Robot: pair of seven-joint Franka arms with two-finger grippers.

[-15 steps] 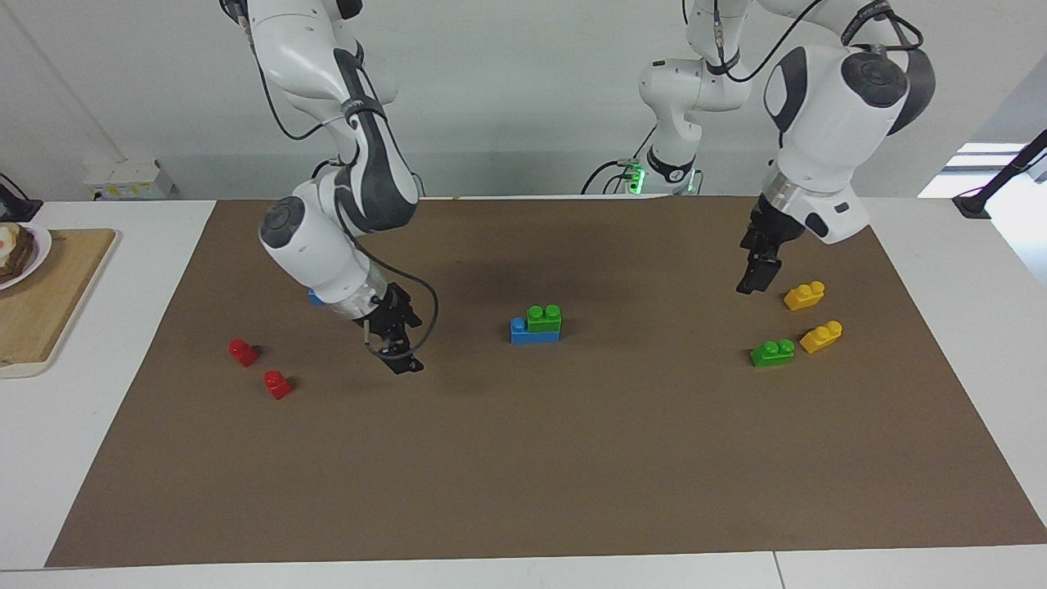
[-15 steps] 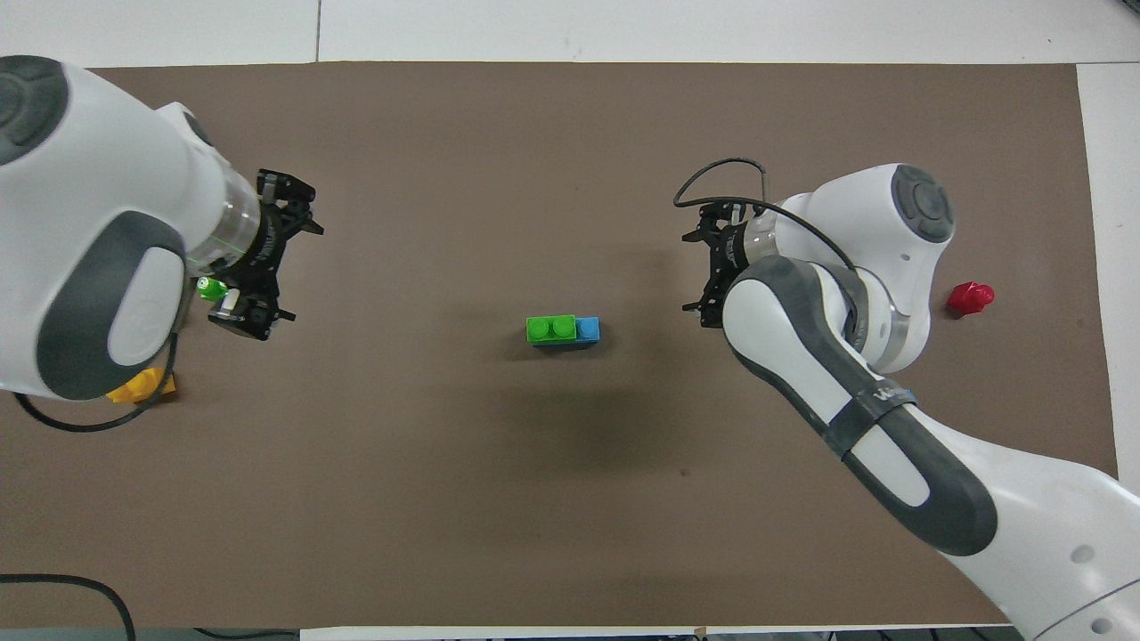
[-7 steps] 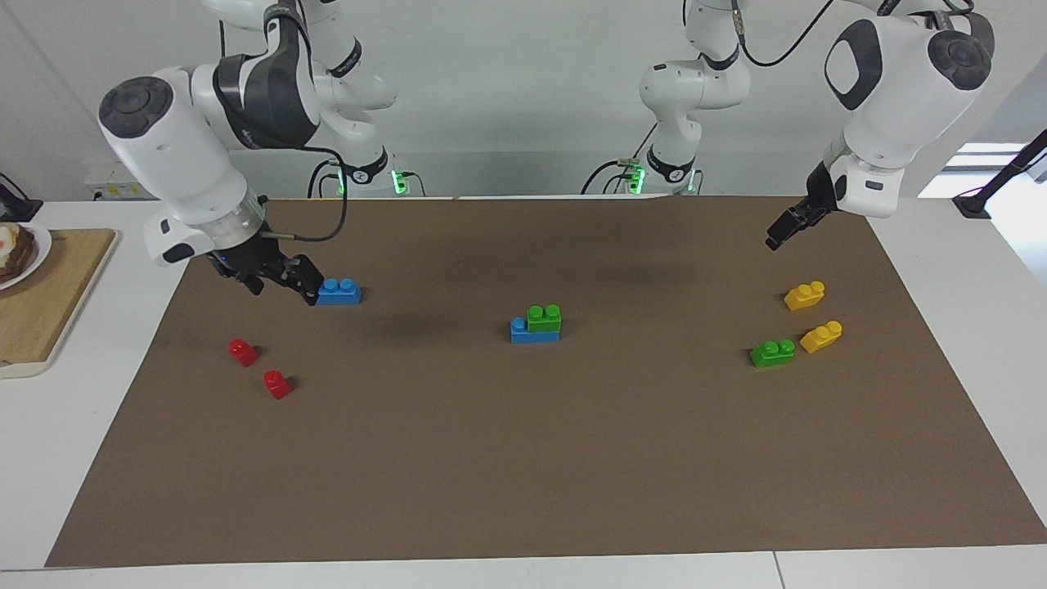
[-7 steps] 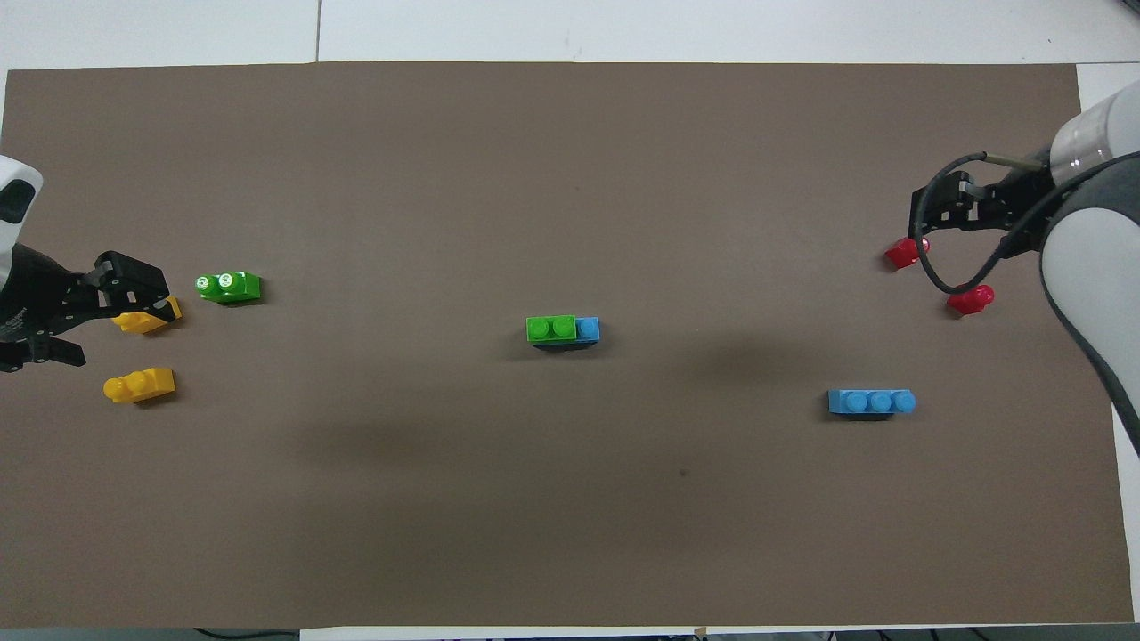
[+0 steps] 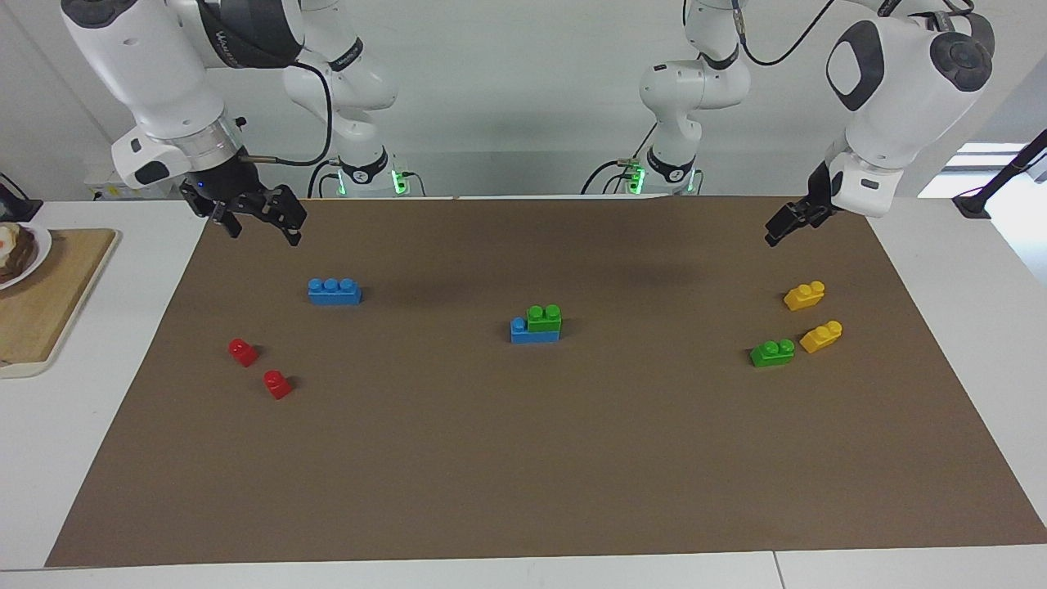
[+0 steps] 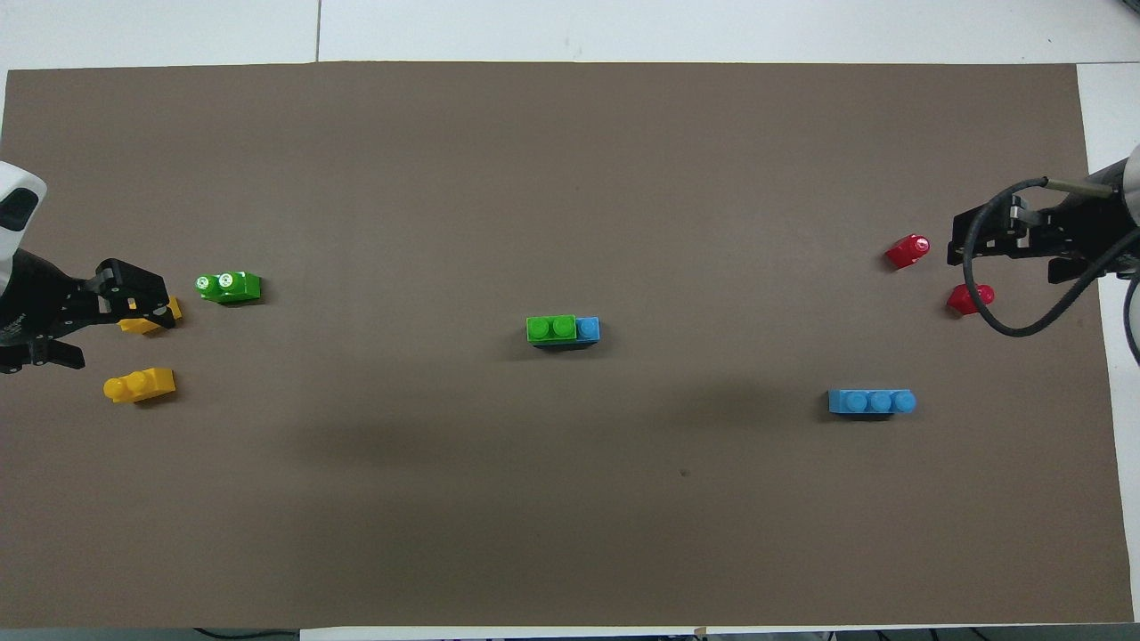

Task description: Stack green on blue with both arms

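A green brick (image 5: 544, 317) sits on a blue brick (image 5: 519, 330) at the middle of the mat, covering two of its studs; the stack also shows in the overhead view, green (image 6: 550, 328) on blue (image 6: 588, 329). A second green brick (image 5: 772, 352) (image 6: 229, 287) lies toward the left arm's end. A second blue brick (image 5: 334, 291) (image 6: 871, 401) lies toward the right arm's end. My right gripper (image 5: 260, 229) (image 6: 962, 240) is open and empty, up in the air over the mat's edge. My left gripper (image 5: 775, 236) (image 6: 125, 312) is open and empty, raised over the yellow bricks' area.
Two yellow bricks (image 5: 804, 295) (image 5: 821, 336) lie beside the loose green one. Two red bricks (image 5: 243, 352) (image 5: 277, 384) lie farther from the robots than the loose blue brick. A wooden board (image 5: 49, 303) with a plate stands off the mat at the right arm's end.
Both arms have drawn away from the middle stack toward their own ends. In the last half second the right gripper drew back through the air; the left barely moved.
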